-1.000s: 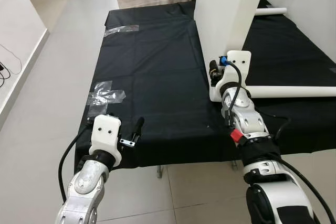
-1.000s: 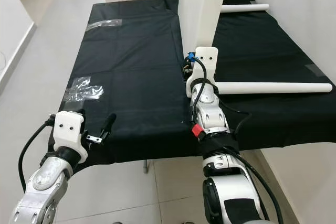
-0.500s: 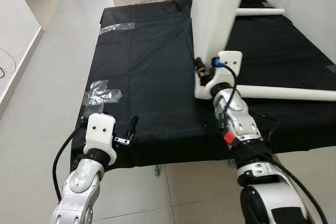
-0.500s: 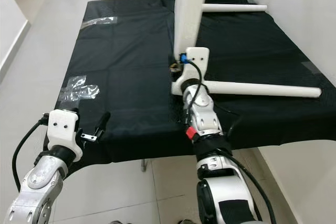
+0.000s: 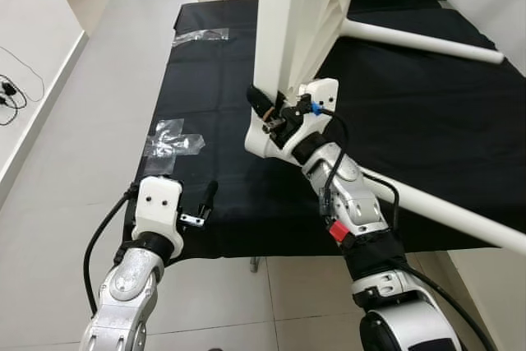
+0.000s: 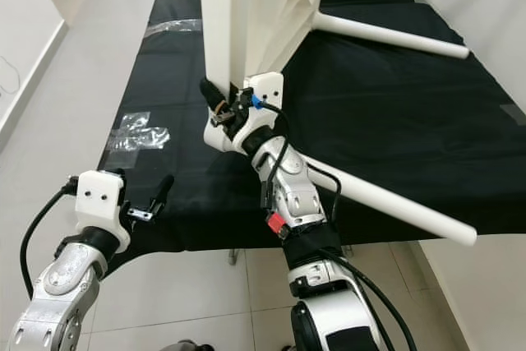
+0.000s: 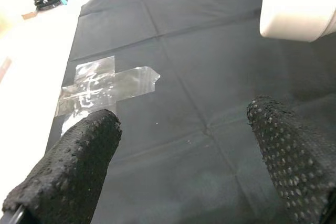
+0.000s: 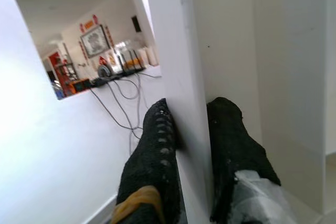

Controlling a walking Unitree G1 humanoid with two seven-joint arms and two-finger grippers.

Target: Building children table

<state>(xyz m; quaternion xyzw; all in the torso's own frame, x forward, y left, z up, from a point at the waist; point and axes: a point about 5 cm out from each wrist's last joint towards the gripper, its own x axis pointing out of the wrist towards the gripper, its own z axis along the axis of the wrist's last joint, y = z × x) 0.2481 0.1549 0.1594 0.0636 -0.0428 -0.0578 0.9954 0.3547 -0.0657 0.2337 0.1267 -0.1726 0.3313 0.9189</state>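
A white children's table top (image 5: 288, 22) stands on its edge over the black-covered bench (image 5: 214, 88), tilted, with two white legs sticking out to the right: one low (image 5: 427, 207), one farther back (image 5: 419, 39). My right gripper (image 5: 267, 113) is shut on the top's lower edge. In the right wrist view the black fingers (image 8: 152, 150) pinch the thin white rim (image 8: 178, 51) from both sides. My left gripper (image 5: 205, 203) hovers open above the cloth near the bench's front left corner, holding nothing; its pads (image 7: 79, 156) are spread wide.
Crossed clear tape (image 5: 173, 137) sticks to the cloth just ahead of my left gripper, also in the left wrist view (image 7: 105, 85). Another tape strip (image 5: 201, 35) lies at the far left. Pale tiled floor runs along the bench's left and front; a white wall is on the right.
My right gripper has swung left with the table top, tilting it; the near leg now slants toward the front right. My left gripper has stayed in place. The camera has shifted.
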